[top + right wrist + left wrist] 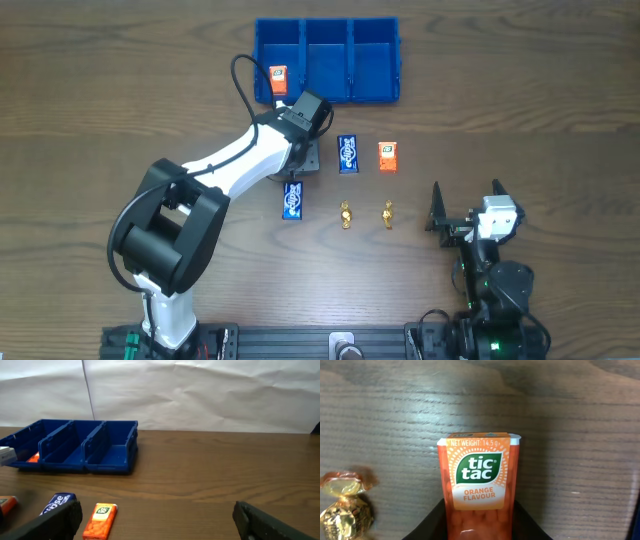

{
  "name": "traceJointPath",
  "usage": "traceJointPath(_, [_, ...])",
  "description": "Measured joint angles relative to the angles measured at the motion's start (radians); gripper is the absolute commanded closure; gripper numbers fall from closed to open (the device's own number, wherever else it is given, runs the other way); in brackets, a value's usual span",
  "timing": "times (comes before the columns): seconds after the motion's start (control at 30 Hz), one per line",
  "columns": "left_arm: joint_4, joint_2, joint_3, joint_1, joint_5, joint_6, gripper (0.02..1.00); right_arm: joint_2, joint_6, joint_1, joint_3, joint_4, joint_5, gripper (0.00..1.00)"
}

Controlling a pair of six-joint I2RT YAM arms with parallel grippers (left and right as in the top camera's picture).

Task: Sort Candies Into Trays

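Note:
My left gripper (480, 515) is shut on an orange candy box (480, 485), lying flat on the wood table. Seen from above, that gripper (298, 165) hangs between the blue three-compartment tray (326, 98) and a blue candy pack (292, 200). A second orange box (279, 79) lies in the tray's left compartment. Loose on the table are another blue pack (348, 153), an orange box (388, 156) and two gold-wrapped candies (346, 214) (388, 212). One gold candy (345, 505) lies close beside the held box. My right gripper (468, 205) is open near its base.
From the right wrist, the tray (112, 457) stands far off at the back. A blue pack (57, 502) and an orange box (100, 520) lie nearer. Bare wood stretches to the table's right, and a white backdrop (200, 395) rises behind the table.

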Motion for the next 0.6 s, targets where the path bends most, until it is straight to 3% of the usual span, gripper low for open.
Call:
traceJointPath(0.3, [-0.045, -0.188, 0.059, 0.001, -0.032, 0.011, 0.772, 0.000, 0.000, 0.000, 0.000, 0.000, 0.000, 0.003])
traceJointPath(0.47, [-0.193, -0.269, 0.428, 0.008, -0.124, 0.084, 0.768, 0.000, 0.000, 0.000, 0.000, 0.000, 0.000, 0.003])
traceJointPath(0.6, [-0.386, -0.123, 0.808, 0.080, -0.153, 0.156, 0.772, 0.000, 0.000, 0.000, 0.000, 0.000, 0.000, 0.003])
